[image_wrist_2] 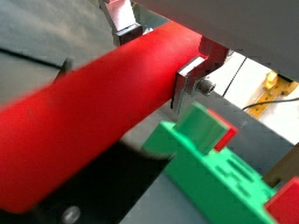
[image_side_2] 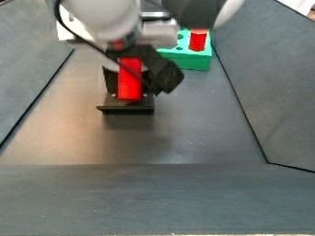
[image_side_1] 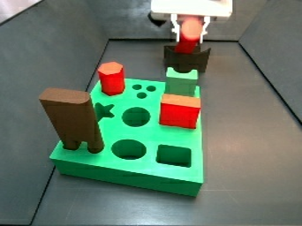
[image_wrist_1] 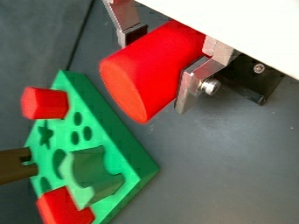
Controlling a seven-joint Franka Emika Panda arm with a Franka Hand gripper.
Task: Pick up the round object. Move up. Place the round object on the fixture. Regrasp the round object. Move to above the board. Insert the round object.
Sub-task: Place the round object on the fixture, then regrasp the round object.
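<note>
The round object, a smooth red cylinder, is clamped between the silver fingers of my gripper, which is shut on it. Its long body runs out past the fingers. In a side view the gripper holds the round object just over the notch of the dark fixture. I cannot tell whether it touches the notch. The fixture lies under the round object. The green board stands apart from the fixture, also seen as a green board.
On the board stand a red hexagonal peg, a red cube and a tall brown slab. Several of its holes are open. Dark walls enclose the floor on both sides.
</note>
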